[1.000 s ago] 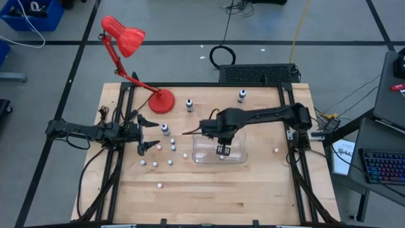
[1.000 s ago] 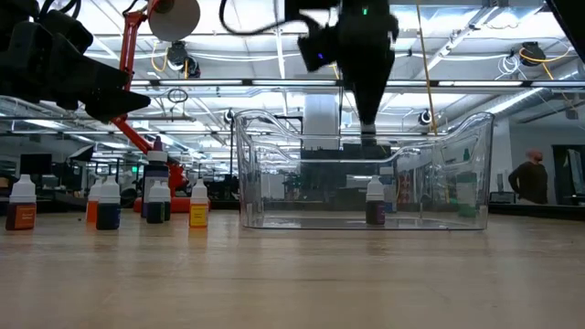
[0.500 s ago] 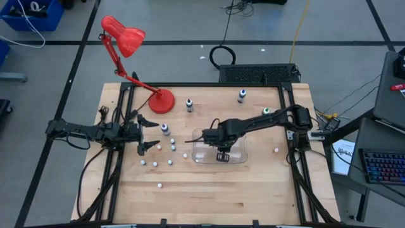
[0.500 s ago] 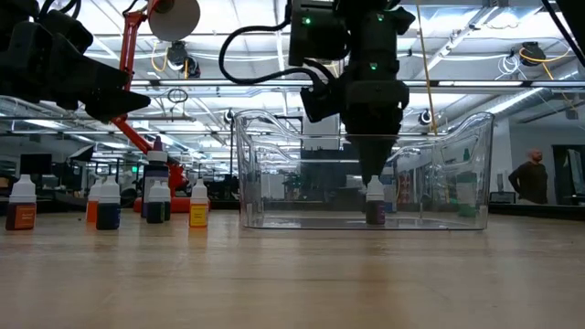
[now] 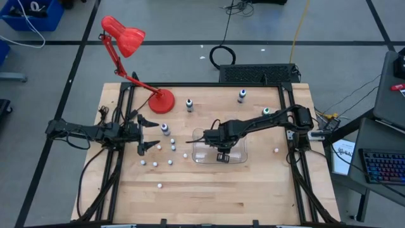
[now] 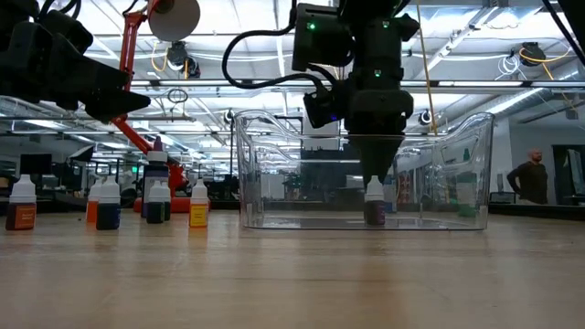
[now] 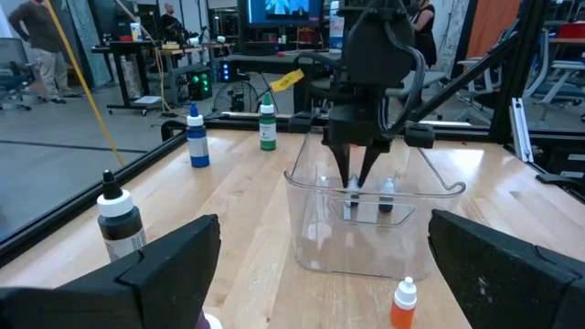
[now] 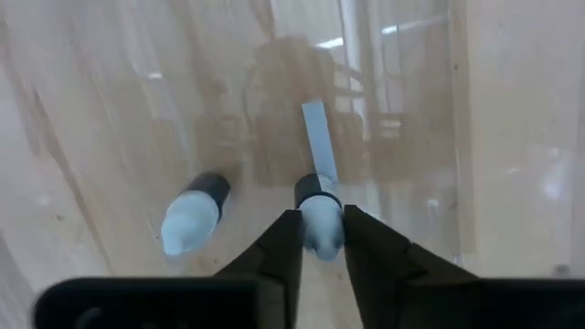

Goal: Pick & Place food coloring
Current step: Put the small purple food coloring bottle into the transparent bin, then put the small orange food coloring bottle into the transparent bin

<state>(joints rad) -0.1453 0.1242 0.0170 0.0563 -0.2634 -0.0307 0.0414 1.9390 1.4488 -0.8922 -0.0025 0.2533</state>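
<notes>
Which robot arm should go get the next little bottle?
Probably the left. Its left gripper hangs open right beside the little bottles standing loose on the table. The right gripper is down inside the clear bin, fingers around a bottle.

the wooden table [image 5: 209, 196] stands on a grey floor [image 5: 57, 69] crossed by dark lines. a red desk lamp [image 5: 123, 35] leans out from the table's far left corner, its round base [image 5: 162, 100] on the wood. a blue bin [image 5: 31, 14] sits at the far left of the floor, and a black cable coil [image 5: 223, 56] lies beyond the table. on the right a side desk holds a keyboard [image 5: 383, 168] with lit keys. the low view looks into a large hall with ceiling trusses and strip lights [image 6: 475, 41]; a person [image 6: 530, 178] stands far off at the right. the left wrist view shows workbenches and a bright screen [image 7: 279, 9].
</notes>
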